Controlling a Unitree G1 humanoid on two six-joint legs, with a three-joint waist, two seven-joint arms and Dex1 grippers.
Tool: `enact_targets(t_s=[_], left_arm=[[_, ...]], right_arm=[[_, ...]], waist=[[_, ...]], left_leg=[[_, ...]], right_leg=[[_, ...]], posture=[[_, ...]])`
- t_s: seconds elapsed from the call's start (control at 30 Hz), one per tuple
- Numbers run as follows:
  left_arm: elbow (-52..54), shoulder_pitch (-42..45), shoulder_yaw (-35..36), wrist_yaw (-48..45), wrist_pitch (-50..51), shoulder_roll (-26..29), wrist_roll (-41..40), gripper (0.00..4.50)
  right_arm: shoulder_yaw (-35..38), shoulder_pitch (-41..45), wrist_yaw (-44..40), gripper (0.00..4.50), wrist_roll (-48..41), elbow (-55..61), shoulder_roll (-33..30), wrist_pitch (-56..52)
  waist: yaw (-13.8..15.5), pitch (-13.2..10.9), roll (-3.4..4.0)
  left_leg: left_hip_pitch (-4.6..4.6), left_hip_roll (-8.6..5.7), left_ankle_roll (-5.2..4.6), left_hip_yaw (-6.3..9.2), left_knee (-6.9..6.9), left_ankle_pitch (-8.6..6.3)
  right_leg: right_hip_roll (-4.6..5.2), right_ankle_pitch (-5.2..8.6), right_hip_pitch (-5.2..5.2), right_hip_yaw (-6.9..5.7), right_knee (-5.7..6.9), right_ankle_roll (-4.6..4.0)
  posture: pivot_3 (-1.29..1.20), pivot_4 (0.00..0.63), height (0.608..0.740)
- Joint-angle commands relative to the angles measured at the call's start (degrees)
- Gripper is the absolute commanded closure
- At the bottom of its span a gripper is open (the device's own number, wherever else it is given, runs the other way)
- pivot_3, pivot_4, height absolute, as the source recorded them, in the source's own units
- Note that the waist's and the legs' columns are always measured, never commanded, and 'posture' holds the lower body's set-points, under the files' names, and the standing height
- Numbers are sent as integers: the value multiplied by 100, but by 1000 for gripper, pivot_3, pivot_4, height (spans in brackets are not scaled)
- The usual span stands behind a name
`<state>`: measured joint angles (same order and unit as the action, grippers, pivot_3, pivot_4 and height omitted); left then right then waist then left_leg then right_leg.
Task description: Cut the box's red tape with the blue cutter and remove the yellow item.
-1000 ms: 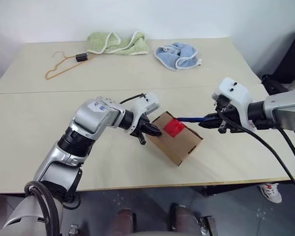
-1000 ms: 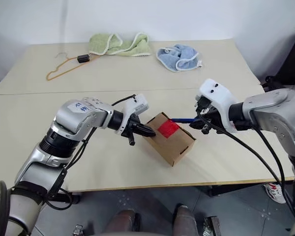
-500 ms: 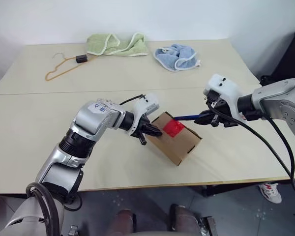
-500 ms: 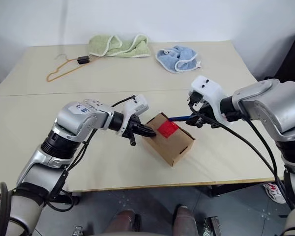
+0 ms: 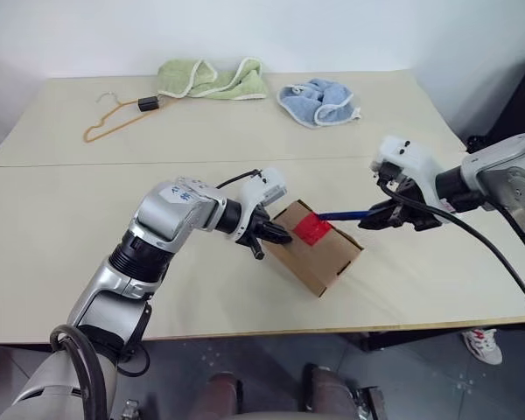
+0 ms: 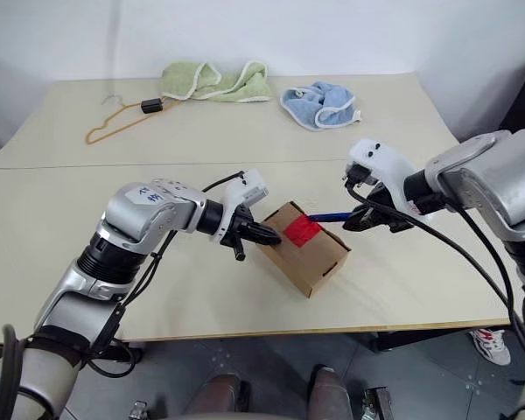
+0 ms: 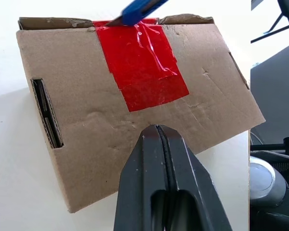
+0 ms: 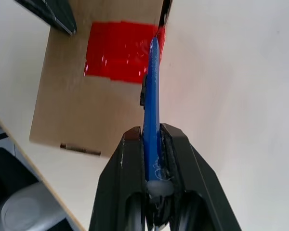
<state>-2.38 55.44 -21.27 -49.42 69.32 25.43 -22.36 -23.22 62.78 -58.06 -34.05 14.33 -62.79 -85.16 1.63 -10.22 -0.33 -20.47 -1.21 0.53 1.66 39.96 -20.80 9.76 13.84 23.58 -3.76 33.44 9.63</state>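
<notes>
Mid-cut: right gripper point(image 5: 378, 217) clamped on cutter point(image 5: 337, 213), tip at tape point(image 5: 312, 229) edge, box's point(image 5: 315, 248) one o'clock side. Left gripper point(image 5: 277, 234), clenched empty, braces nine o'clock side. Tape unbroken; yellow item presumably inside.

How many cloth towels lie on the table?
2: the light green towel at the far edge of the beige table, and the light blue towel to its right.

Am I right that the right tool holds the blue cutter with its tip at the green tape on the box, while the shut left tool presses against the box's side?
Not quite: the tape is red, not green, as the left wrist view shows. The rest stands: the right tool holds the blue cutter at the tape's edge, and the shut left tool presses the box.
</notes>
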Motion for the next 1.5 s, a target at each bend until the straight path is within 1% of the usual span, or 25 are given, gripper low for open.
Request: enact_targets(t_s=[0.03, 0.27, 0.47, 0.6, 0.67, 0.8, 0.87, 0.93, 1.0, 1.03, 1.1, 1.17, 1.2, 1.23, 1.3, 1.4, 1.5], left_arm=[[-207, -233, -253, 301, 170, -25, 236, 4500], [-257, -239, -242, 299, 136, -17, 256, 4500], [-365, -231, -233, 305, 68, -36, 290, 4500], [-432, -216, -235, 306, 30, -53, 308, 4500], [-482, -201, -236, 306, -8, -64, 321, 4500], [-524, -187, -274, 263, -77, -40, 338, 4500], [-551, -181, -316, 240, -142, -24, 362, 4500], [-573, -176, -364, 221, -233, -7, 391, 4500], [-589, -163, -385, 224, -255, -12, 387, 4500], [-585, -160, -393, 223, -253, -13, 378, 4500], [-550, -155, -428, 197, -246, -14, 358, 4500], [-538, -137, -449, 185, -239, -25, 352, 4500], [-540, -124, -461, 174, -246, -29, 353, 4500], [-554, -100, -473, 162, -262, -34, 357, 4500], [-577, -53, -489, 145, -284, -37, 364, 4500], [-623, 3, -501, 124, -327, -26, 378, 4500], [-666, 43, -488, 123, -361, -5, 412, 4500]], right_arm=[[-203, -2, -380, 4340, -240, 273, -188, -116], [-266, -57, -637, 4340, -302, 499, -536, -159], [-222, -184, -960, 4340, -379, 842, -1102, -157], [-109, -319, -1100, 4340, -395, 982, -1324, -85], [262, -389, -1157, 4340, -505, 992, -1448, -57], [1428, -530, -950, 4340, -610, 713, -1400, 53], [2032, -706, -720, 4340, -631, 591, -1239, 119], [2761, -1272, -322, 4340, -385, 578, -1065, 623], [3395, -1895, 142, 4340, -104, 630, -749, 1200], [3654, -2176, 401, 4340, 9, 636, -523, 1428], [4106, -2981, 1035, 4340, 472, 614, 124, 2326], [4437, -3617, 1470, 4340, 735, 465, 746, 3034], [4554, -3889, 1614, 4340, 832, 337, 1035, 3394], [4581, -4264, 1714, 4340, 1029, 90, 1319, 3981], [4499, -4814, 1852, 4340, 1351, -408, 1688, 4798], [4357, -5138, 2050, 4340, 1701, -1137, 2082, 5760], [4276, -5277, 2170, 4340, 1802, -1623, 2359, 6095]], waist=[[1, 0, 0], [4, 0, 0], [3, 0, 0], [2, 0, 0], [4, -1, -1], [-1, -1, 0], [-1, -1, -1], [8, 4, -14], [7, 8, -20], [2, 10, -23], [4, 14, -24], [10, 16, -28], [11, 18, -25], [9, 18, -24], [17, 18, -23], [-14, 16, -10], [-35, 19, -2]], left_leg=[[0, 0, 0, 0, 0, 0], [-1, 0, 1, 1, 0, -2], [-2, 0, 2, 1, 0, -3], [-2, 0, 2, 1, 1, -3], [-1, 1, 2, 0, 1, -3], [-4, 1, 3, -2, 3, -3], [-2, 3, 4, -2, 2, -2], [1, 3, 4, 0, 4, -2], [4, 2, 4, 0, 7, -2], [5, 2, 4, -2, 7, -2], [8, 1, 4, -10, 8, -2], [13, 2, 8, -2, 3, 2], [12, 1, 8, -8, 5, 2], [13, 0, 8, -6, 4, 3], [13, -2, 6, -7, 2, 4], [15, -4, 3, -13, 3, 4], [27, -3, 1, -27, 3, 6]], right_leg=[[0, 0, 0, 0, -1, 0], [0, 0, 0, 0, -3, 1], [0, 0, 0, 0, -6, 2], [0, 0, -1, -1, -6, 3], [0, 0, -1, 0, -6, 3], [0, -2, 0, 1, -8, 7], [0, -2, -2, 0, -8, 7], [0, -3, -8, -1, -10, 8], [0, -5, -16, 1, -13, 12], [0, -7, -17, 3, -16, 15], [0, -9, -17, 10, -13, 18], [-1, -9, -22, 7, -11, 18], [-1, -9, -19, 12, -8, 18], [-1, -9, -19, 12, -9, 19], [-1, -9, -20, 13, -9, 19], [-1, -10, -22, 18, -10, 20], [-1, -10, -23, 29, -7, 20]], posture=[[0, 150, 740], [0, 150, 740], [0, 150, 740], [0, 150, 740], [0, 150, 740], [0, 150, 740], [0, 150, 740], [0, 150, 740], [0, 150, 740], [0, 150, 740], [0, 150, 740], [0, 150, 740], [0, 150, 740], [0, 150, 740], [0, 150, 740], [0, 150, 740], [0, 150, 740]])
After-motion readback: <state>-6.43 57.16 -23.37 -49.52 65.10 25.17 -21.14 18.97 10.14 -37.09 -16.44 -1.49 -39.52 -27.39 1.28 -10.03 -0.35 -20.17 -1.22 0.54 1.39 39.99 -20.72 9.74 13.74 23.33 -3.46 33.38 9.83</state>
